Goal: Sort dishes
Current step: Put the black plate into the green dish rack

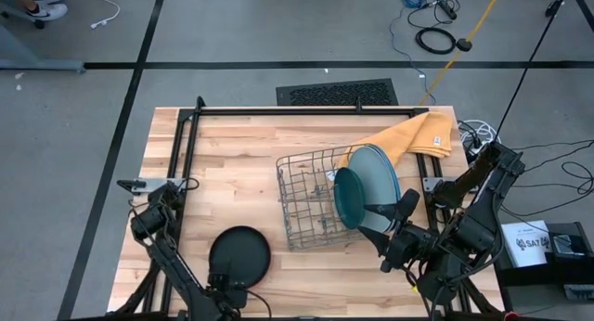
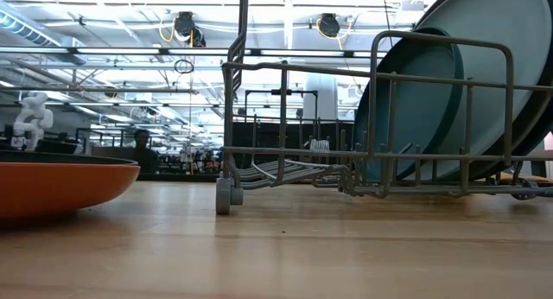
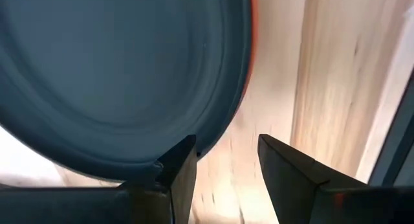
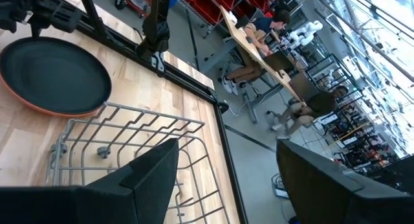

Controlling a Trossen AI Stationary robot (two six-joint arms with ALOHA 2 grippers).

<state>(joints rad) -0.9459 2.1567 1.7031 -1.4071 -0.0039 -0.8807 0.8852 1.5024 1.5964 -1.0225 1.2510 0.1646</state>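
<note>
1. The round black flat plate (image 1: 239, 254) is seen lying on the pale wooden table (image 1: 232, 154), near the front edge on the left side
2. Its orange-red underside is made out in the low view; only the orange-red rim is shown past the black top in the left wrist view
3. The left gripper (image 3: 226, 141) is held low at the near rim of this plate; its jaws are parted, bare wood is seen through the gap, and nothing is gripped
4. One left finger (image 3: 178, 175) is placed right at the black plate's rim; whether it is touching cannot be told
5. The grey wire dish rack (image 1: 302, 186) is found right of the table's centre, well apart from the black plate
6. A smaller dark teal round plate (image 1: 350, 199) is stood on edge at the rack's right end
7. Larger pale blue-grey round plates (image 1: 379, 175) are leaned on edge just behind it; their number cannot be told
8. A yellow-orange cloth (image 1: 422, 134) is spread behind these plates, towards the far right corner
9. The right gripper (image 4: 226, 146) is held above the rack's front right end, just beside the teal plate, jaws spread wide and nothing held
</note>
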